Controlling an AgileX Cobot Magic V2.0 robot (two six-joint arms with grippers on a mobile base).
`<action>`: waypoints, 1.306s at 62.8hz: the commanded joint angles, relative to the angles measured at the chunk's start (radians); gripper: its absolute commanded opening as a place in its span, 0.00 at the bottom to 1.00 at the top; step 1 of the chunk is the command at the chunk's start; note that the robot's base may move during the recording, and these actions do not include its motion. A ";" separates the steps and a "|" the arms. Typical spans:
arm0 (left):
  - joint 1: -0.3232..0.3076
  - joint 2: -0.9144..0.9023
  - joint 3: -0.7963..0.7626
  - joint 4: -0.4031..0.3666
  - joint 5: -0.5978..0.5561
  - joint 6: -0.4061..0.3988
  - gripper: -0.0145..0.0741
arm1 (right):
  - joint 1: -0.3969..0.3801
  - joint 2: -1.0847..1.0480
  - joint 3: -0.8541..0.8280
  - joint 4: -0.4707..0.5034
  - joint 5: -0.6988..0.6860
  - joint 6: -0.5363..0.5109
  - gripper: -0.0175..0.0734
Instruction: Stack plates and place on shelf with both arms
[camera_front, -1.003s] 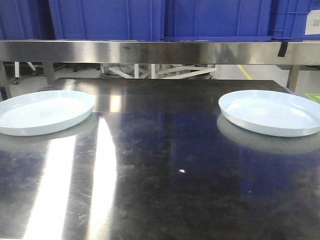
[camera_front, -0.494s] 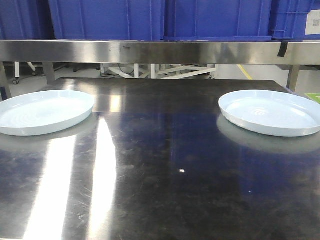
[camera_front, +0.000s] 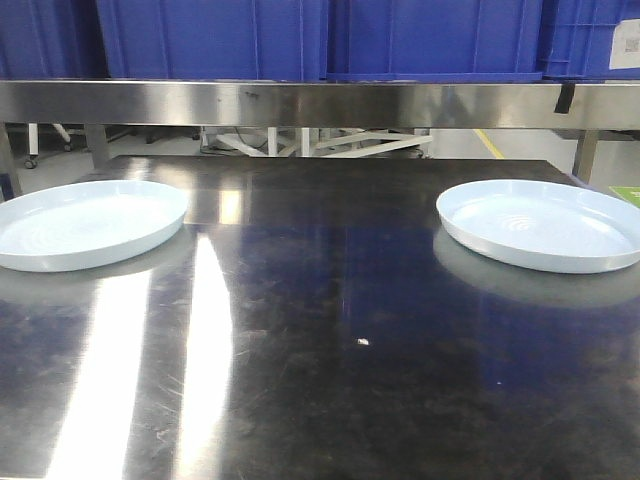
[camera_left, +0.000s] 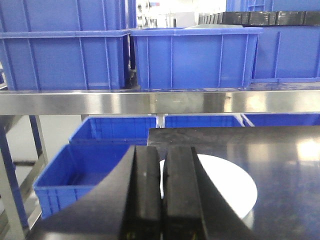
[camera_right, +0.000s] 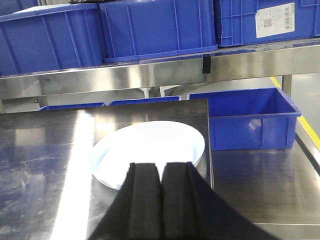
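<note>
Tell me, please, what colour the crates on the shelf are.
The crates are blue, clearest in the left wrist view.

The matte black left claw (camera_left: 162, 155) is showing two blocky, flat-topped fingers (camera_left: 148, 190) set side by side, with only a thin dark seam running between them. Their outer flanks are sloping outward and widening into a broad black body that is filling the lower edge of the left wrist view. The matte black right claw (camera_right: 161, 170) is looking much the same: two squared fingers (camera_right: 144, 200), a narrow seam, and flanks flaring wide below.
</note>
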 joint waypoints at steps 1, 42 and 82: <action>0.000 0.137 -0.194 -0.006 0.075 -0.004 0.26 | -0.003 -0.022 -0.017 0.001 -0.092 -0.008 0.22; 0.000 0.694 -0.740 -0.001 0.441 -0.004 0.26 | -0.003 -0.022 -0.017 0.001 -0.092 -0.008 0.22; 0.000 0.701 -0.740 0.011 0.465 -0.004 0.26 | -0.003 -0.022 -0.017 0.001 -0.092 -0.008 0.22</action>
